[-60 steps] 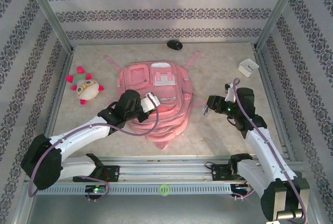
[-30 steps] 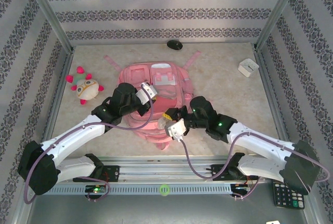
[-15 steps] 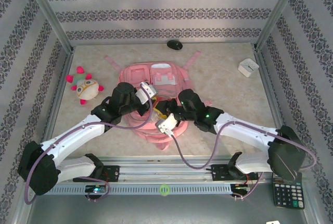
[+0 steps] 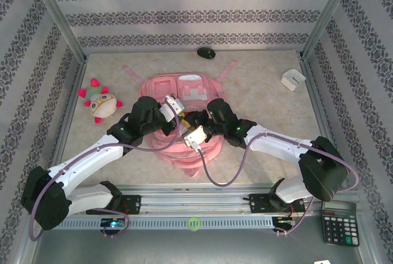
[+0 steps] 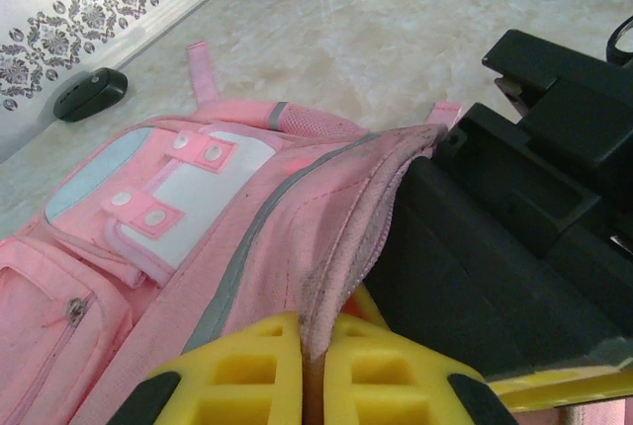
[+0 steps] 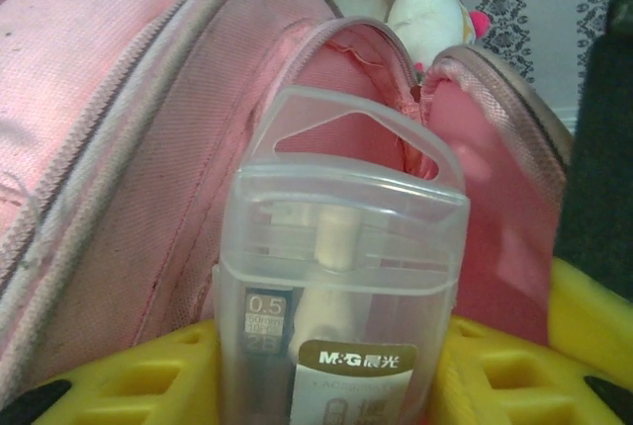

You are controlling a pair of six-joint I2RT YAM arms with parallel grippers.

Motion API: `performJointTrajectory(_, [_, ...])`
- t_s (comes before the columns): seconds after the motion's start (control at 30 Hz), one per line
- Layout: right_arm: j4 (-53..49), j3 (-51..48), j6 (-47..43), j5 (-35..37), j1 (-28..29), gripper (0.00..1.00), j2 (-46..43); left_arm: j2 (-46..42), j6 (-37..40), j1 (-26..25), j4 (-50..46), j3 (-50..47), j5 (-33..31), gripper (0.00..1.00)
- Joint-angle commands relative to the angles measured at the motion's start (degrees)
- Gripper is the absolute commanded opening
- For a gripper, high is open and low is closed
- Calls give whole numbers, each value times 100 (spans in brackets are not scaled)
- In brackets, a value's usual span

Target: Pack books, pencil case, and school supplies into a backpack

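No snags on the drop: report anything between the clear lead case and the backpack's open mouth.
Nothing visible. The clear lead case points straight into the open mouth of the backpack; the left hand pinches the rim, holding it apart.

A lab test cell: aluminium frame posts (image 4: 57, 15) rise at the far corners of a marble-look tabletop (image 4: 264, 98), and patterned wallpaper panels (image 4: 196, 12) wall its far edge and sides.
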Motion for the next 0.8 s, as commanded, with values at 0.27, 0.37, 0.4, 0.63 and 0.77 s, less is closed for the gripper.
performJointTrajectory(0.27, [92, 31, 1319, 408, -190, 56, -150, -333, -201, 31, 280, 333, 373, 6])
performJointTrajectory(0.37, [81, -23, 1420, 427, -210, 57, -204, -338, -226, 39, 310, 332, 391, 6])
performJointTrajectory(0.4, [80, -29, 1459, 460, -218, 58, -209, -338, -230, 44, 322, 334, 386, 6])
performJointTrajectory(0.63, [59, -262, 1879, 285, -207, 50, -544, -364, -263, 48, 300, 336, 334, 6])
performJointTrajectory(0.77, [37, -725, 2732, 340, 104, 43, -1194, -421, -350, 53, 361, 271, 228, 6])
